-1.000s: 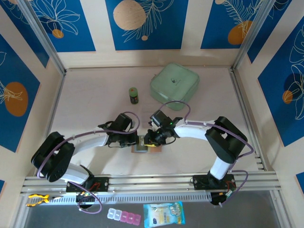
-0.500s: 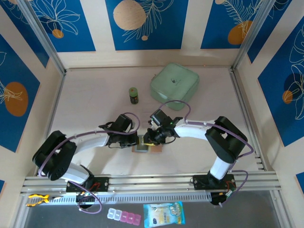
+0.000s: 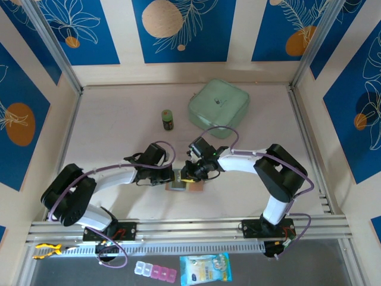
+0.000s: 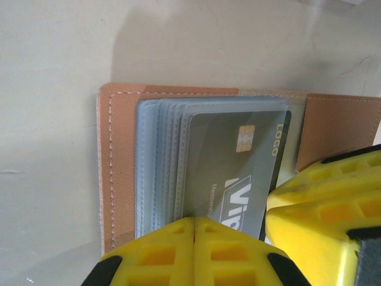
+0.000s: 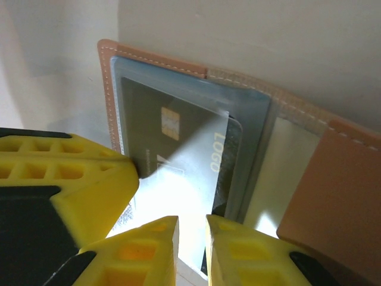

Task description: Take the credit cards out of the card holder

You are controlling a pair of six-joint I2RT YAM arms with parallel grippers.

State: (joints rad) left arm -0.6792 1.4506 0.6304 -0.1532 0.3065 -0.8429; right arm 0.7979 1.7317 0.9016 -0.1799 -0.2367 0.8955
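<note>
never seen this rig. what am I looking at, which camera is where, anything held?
Two white robot arms are bolted at the near edge of a pale table. The wide picture comes from a fixed camera above and behind them; the two close-ups come from cameras on the left and right wrists. On the table lie a mint-green zip case, a small dark green container and, under both arms, an open pinkish-tan leather folding card holder with a dark grey plastic card in its see-through sleeves. The left arm's yellow fingers are shut at the holder's edge. The right arm's fingers stand nearly closed over the sleeve; whether they grip can't be told.
</note>
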